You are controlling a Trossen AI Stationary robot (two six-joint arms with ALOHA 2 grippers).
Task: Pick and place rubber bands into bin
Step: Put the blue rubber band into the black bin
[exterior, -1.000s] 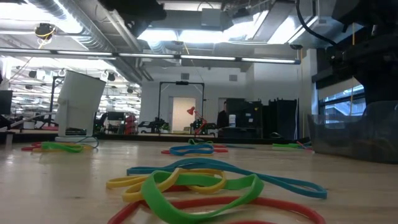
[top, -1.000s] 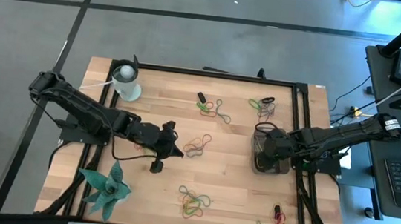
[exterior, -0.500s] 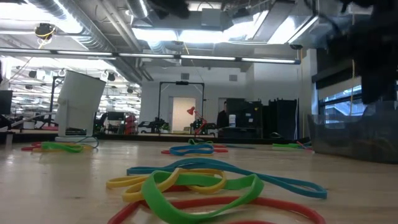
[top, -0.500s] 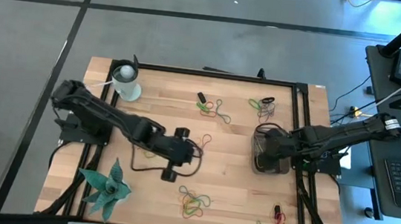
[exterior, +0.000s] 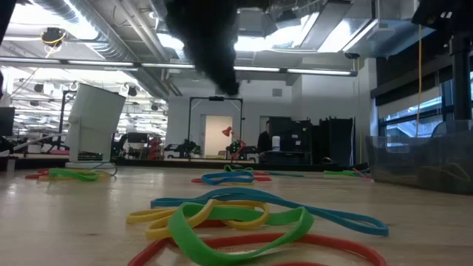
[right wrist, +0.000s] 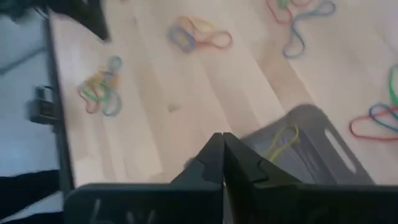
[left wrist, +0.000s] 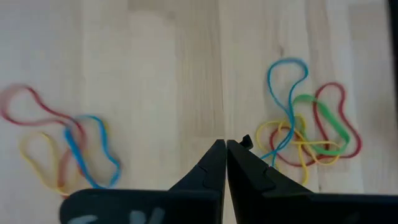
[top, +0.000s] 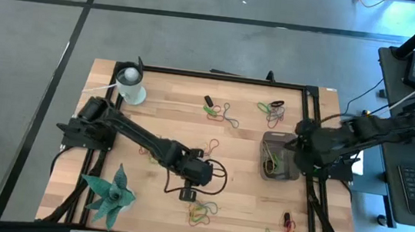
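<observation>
Reaching out over the middle of the wooden table [top: 163, 96], the left arm holds the left gripper [left wrist: 225, 148] low above bare wood, its two dark fingers pressed tip to tip and gripping nothing. Wrist view: one tangle of rubber bands [left wrist: 308, 127] (blue, green, yellow, red) lies just beside the fingertips on one side, a looser red, yellow and blue cluster [left wrist: 65, 140] on the other, a little farther off; neither touches the gripper. High view: same gripper [top: 190, 195] sits just above the small pile of bands [top: 201, 210] near the table's front edge. Right gripper [right wrist: 222, 146] is also clenched, tips together, empty, hanging above the near wall of the bin [right wrist: 323, 146]. Bin [top: 277, 171] stands at the right side of the table, dark grey, low-walled; a yellowish band [right wrist: 281, 140] lies inside it. From above, the right gripper [top: 303, 141] sits by the bin's right edge. More bands scattered: a group [top: 223, 111] toward the table's back, another [top: 273, 107] behind the bin, a few [top: 282, 230] at the front right corner. White cup [top: 130, 85] at back left, green plant-shaped object [top: 110, 192] at front left. Low view: green, yellow, blue and red bands [exterior: 244, 222] lie close to the lens, the translucent-looking bin wall [exterior: 421, 159] to the right.
</observation>
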